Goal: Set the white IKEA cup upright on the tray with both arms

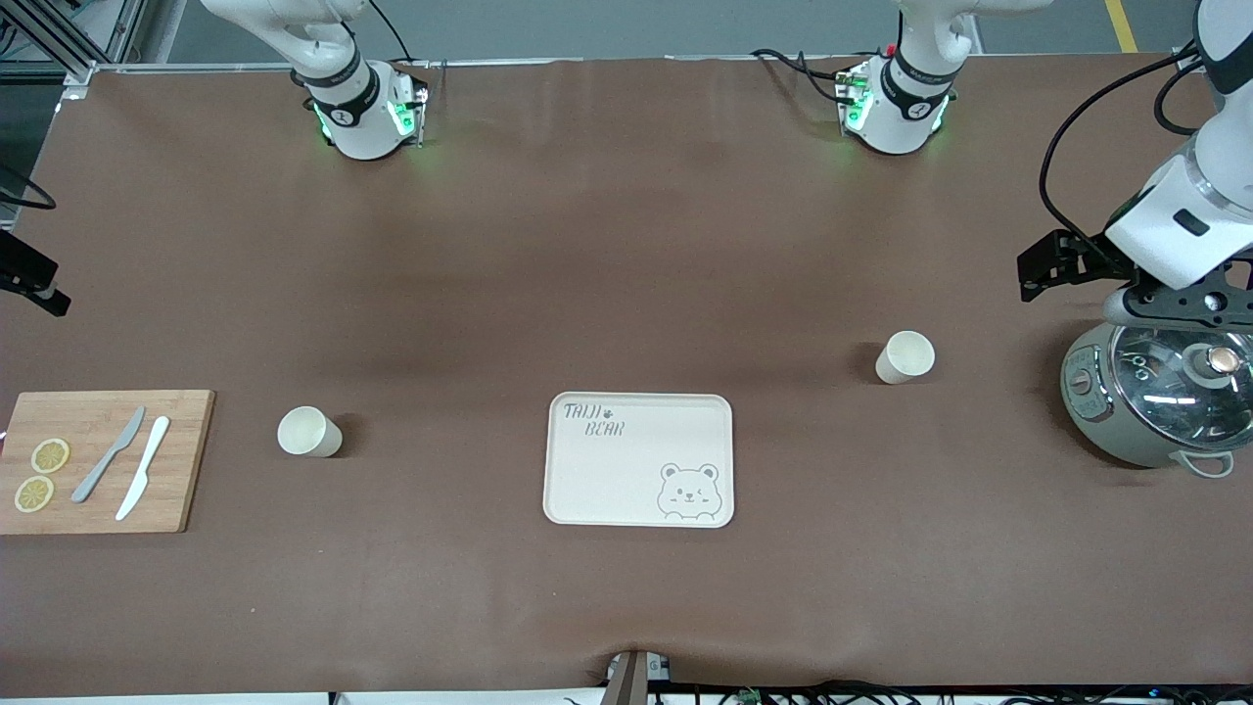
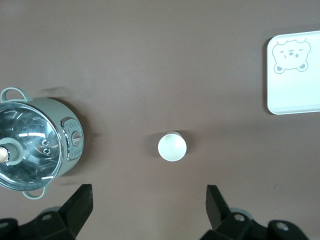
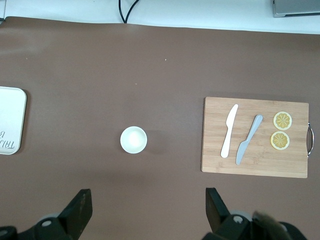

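Two white cups stand upright on the brown table. One cup (image 1: 904, 356) (image 2: 172, 146) is toward the left arm's end. The other cup (image 1: 309, 432) (image 3: 133, 139) is toward the right arm's end. The cream bear tray (image 1: 638, 460) lies between them, a little nearer the front camera, with nothing on it. My left gripper (image 1: 1040, 269) (image 2: 149, 210) is open and empty, high over the table between its cup and the pot. My right gripper (image 3: 147, 210) is open and empty, high over the table by the other cup. I cannot make it out in the front view.
A grey-green pot with a glass lid (image 1: 1160, 397) (image 2: 32, 145) stands at the left arm's end. A wooden cutting board (image 1: 103, 460) (image 3: 255, 137) with two knives and two lemon slices lies at the right arm's end. The tray's edge shows in both wrist views (image 2: 295, 75) (image 3: 10, 120).
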